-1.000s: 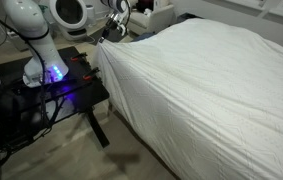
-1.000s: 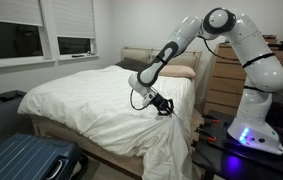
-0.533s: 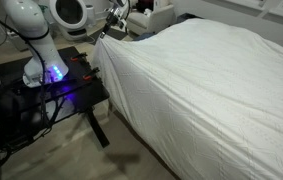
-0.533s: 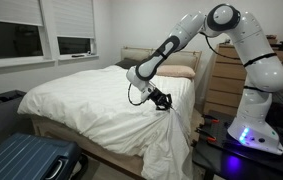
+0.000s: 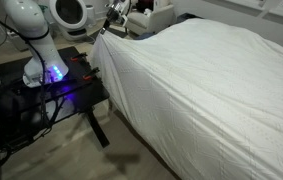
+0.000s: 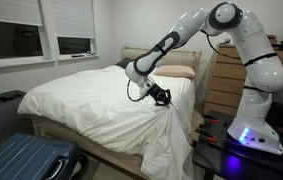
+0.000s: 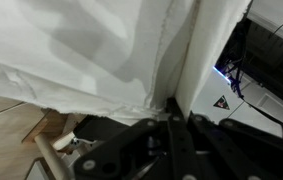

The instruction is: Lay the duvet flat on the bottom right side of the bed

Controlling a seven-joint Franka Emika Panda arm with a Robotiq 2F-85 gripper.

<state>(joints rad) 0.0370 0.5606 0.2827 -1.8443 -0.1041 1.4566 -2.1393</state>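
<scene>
The white duvet (image 5: 211, 90) covers the wide bed (image 6: 56, 132) and hangs over its side next to the robot, as also shown in an exterior view (image 6: 111, 100). My gripper (image 6: 162, 97) is shut on the duvet's edge near the side of the bed and pulls a taut fold of it upward; it also shows in an exterior view (image 5: 114, 28). In the wrist view the duvet (image 7: 71, 50) fills the top, and its hem is pinched between my black fingers (image 7: 168, 108).
A black metal-framed table (image 5: 61, 85) with glowing electronics carries the robot base beside the bed. A blue suitcase (image 6: 26, 160) lies at the bed's foot. Pillows (image 6: 176, 71) and a wooden dresser (image 6: 221, 80) are at the head end.
My gripper has moved up, dragging the pinched duvet edge with it. The hanging fold has stretched longer.
</scene>
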